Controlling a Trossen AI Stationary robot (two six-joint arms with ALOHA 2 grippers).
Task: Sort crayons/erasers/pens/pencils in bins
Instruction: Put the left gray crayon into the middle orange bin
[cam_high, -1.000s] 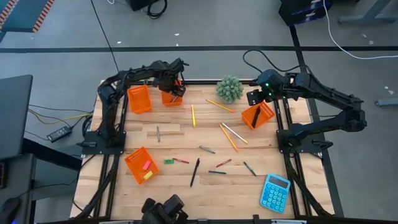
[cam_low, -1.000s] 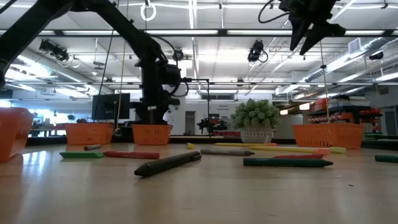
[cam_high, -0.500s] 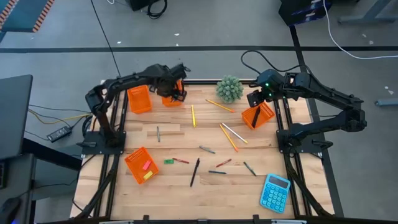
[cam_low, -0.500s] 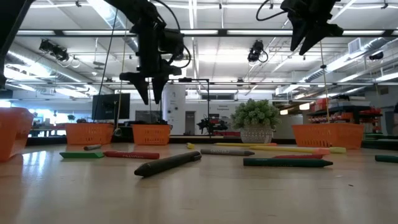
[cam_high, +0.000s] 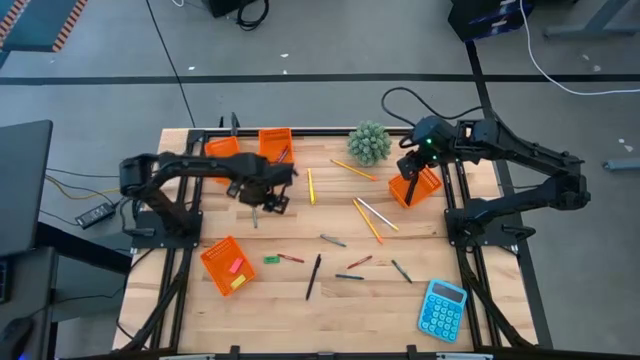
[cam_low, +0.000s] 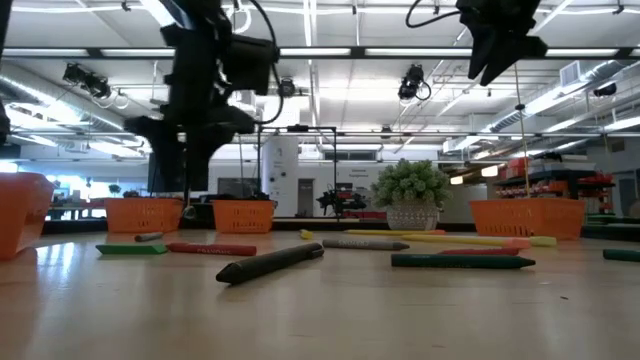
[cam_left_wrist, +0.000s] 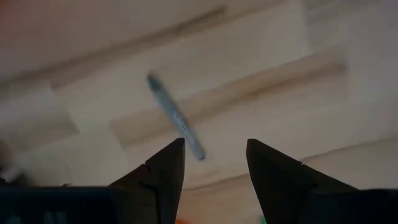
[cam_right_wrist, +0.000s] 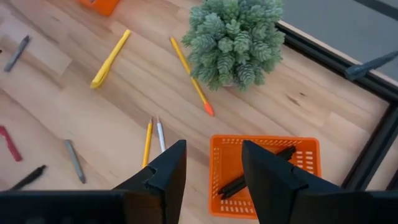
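Observation:
My left gripper (cam_high: 268, 200) (cam_left_wrist: 214, 146) hangs open, pointing down, above a grey crayon (cam_high: 254, 215) (cam_left_wrist: 176, 117) that lies flat on the table just beside the gap between the fingers. My right gripper (cam_high: 412, 165) (cam_right_wrist: 211, 149) is open, held high over the right orange bin (cam_high: 413, 186) (cam_right_wrist: 264, 171), which holds black pens (cam_right_wrist: 255, 174). Loose on the wood lie yellow pencils (cam_high: 310, 186) (cam_high: 368, 218), a black pen (cam_high: 314, 275), a red crayon (cam_high: 291, 258) and a green eraser (cam_high: 270, 260). Two bins (cam_high: 276, 143) (cam_high: 222, 148) stand at the far edge, and another bin (cam_high: 222, 265) sits near left.
A small potted plant (cam_high: 369, 143) stands at the far edge between the arms. A blue calculator (cam_high: 443, 310) lies at the near right corner. More crayons (cam_high: 333, 240) (cam_high: 359, 262) (cam_high: 401, 270) are scattered in the table's middle and near right.
My left gripper has risen from the far orange bin and swung toward the table's near edge, now coming over the grey crayon with its fingers still open. My right gripper has stayed above its bin.

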